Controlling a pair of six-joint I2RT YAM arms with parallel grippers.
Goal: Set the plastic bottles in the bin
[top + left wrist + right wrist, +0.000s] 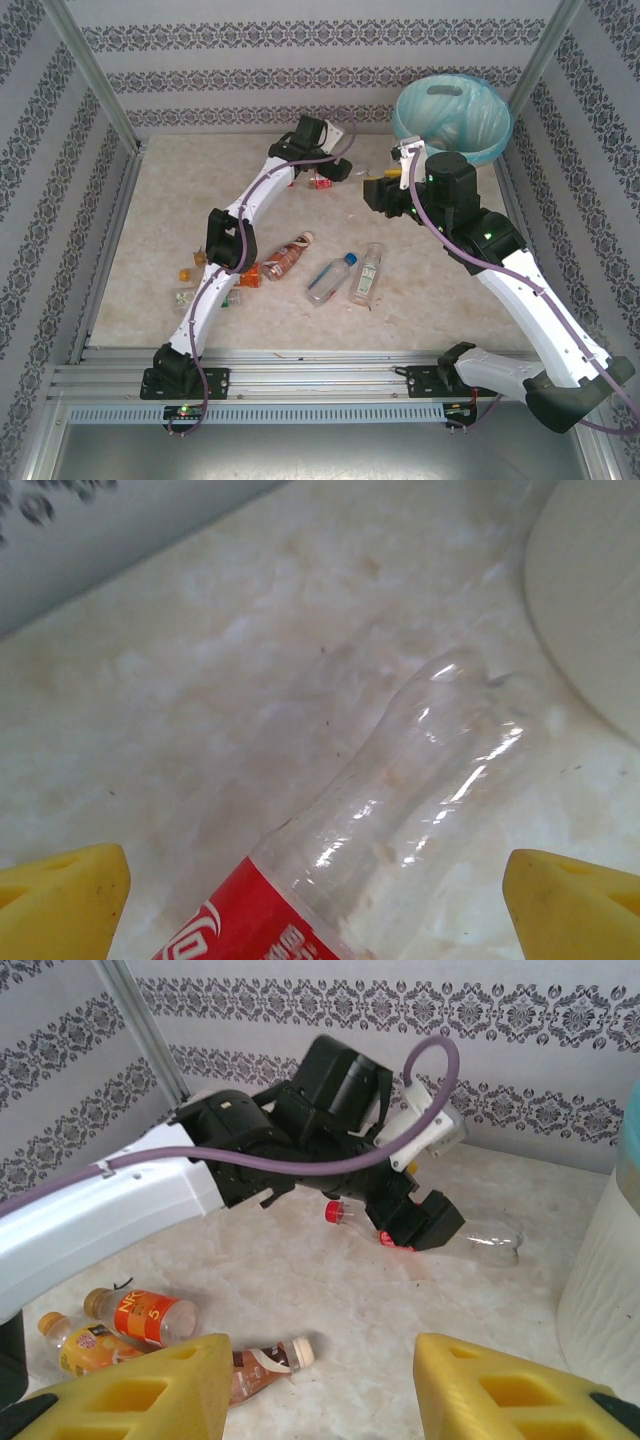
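Note:
A clear bottle with a red label (400, 820) lies on the table between my left gripper's (320, 915) yellow fingertips, which stand wide apart and clear of it. In the right wrist view this bottle (490, 1238) shows its red cap (335, 1212) under the left gripper (415, 1222). From above, the left gripper (338, 170) is at the far middle, over the red-labelled bottle (320, 182). My right gripper (372, 190) hovers open and holds nothing, just left of the cream bin with a blue liner (452, 115). The right gripper (320, 1390) has the table and a brown bottle in view between its fingers.
A brown bottle (285, 258), a blue-capped clear bottle (330, 278) and another clear bottle (367, 272) lie mid-table. Small orange bottles (185, 272) sit beside the left arm. The bin wall (590, 590) stands close to the left gripper. Patterned walls enclose the table.

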